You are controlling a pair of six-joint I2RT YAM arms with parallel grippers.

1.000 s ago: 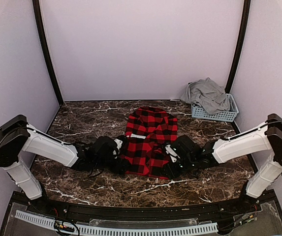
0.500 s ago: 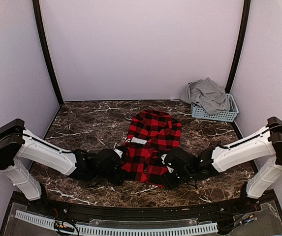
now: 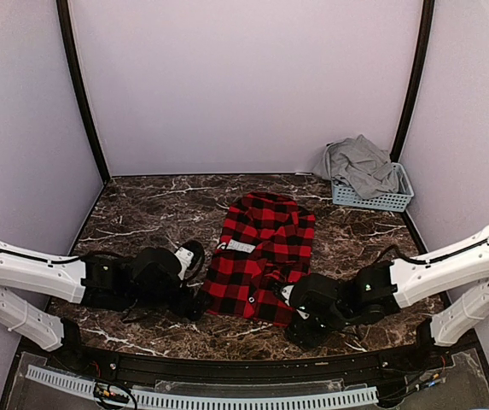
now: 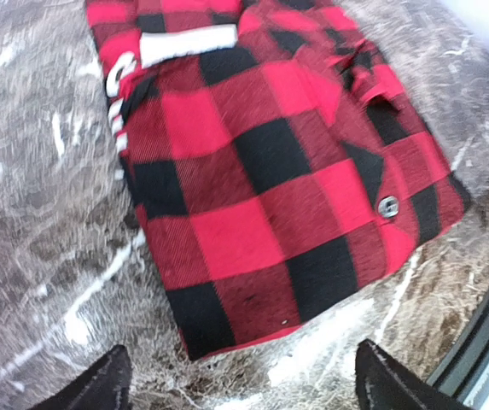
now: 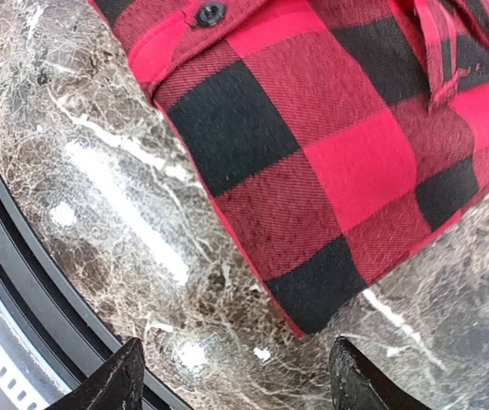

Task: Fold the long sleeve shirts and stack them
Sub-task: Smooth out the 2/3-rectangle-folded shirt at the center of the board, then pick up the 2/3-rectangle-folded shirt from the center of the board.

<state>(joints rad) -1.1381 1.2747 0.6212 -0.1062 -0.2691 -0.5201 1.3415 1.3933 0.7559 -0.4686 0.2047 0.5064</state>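
Observation:
A red-and-black checked long sleeve shirt [image 3: 261, 256] lies folded flat at the table's centre, with white letters along its left fold [image 4: 118, 94]. My left gripper [image 3: 196, 280] sits just off the shirt's near left corner. It is open and holds nothing; its fingertips [image 4: 99, 389] straddle bare marble in front of the hem [image 4: 244, 337]. My right gripper [image 3: 295, 312] is open and empty as well, just off the near right corner [image 5: 299, 325]. A plain grey long sleeve shirt [image 3: 359, 162] lies bunched in the basket.
A pale blue slatted basket [image 3: 372, 202] stands at the back right corner against the wall. The black rail of the table's near edge [image 5: 22, 282] runs close behind both grippers. Purple walls enclose the marble table [image 3: 142, 213].
Both grippers have let go of the checked shirt's near edge, opened wider and drawn back toward the near edge. The shirt has settled flat.

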